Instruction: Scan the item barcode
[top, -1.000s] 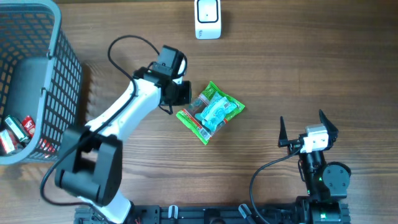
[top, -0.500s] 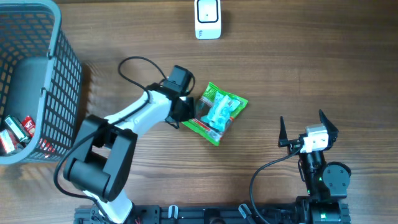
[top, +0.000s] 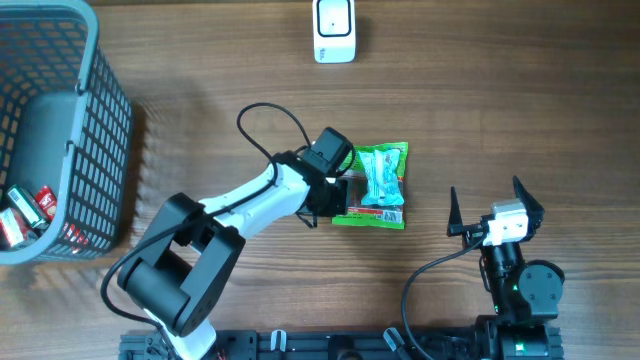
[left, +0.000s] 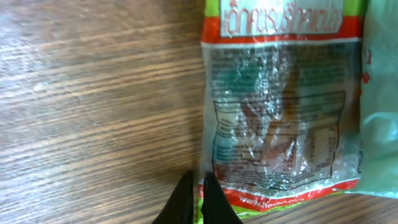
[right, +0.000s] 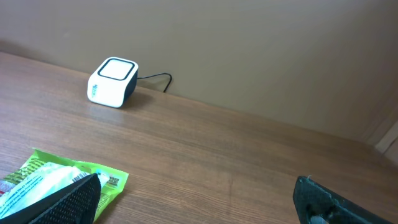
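— How did the surfaces look?
— You had a green crinkled plastic-film packet (left: 280, 112), glossy with glare, on a brown wooden table (top: 500, 100), matt and finely grained. Your white box-shaped scanner (top: 334, 30) was smooth plastic; the grey lattice basket (top: 100, 110), matt plastic.

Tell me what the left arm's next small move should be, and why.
Probably lift the snack packet a little and start carrying it toward the scanner. The left gripper is shut on one edge of the packet, which lies flat near the table's middle, while the scanner stands apart from it at the far edge. The right gripper is open, off to the side.
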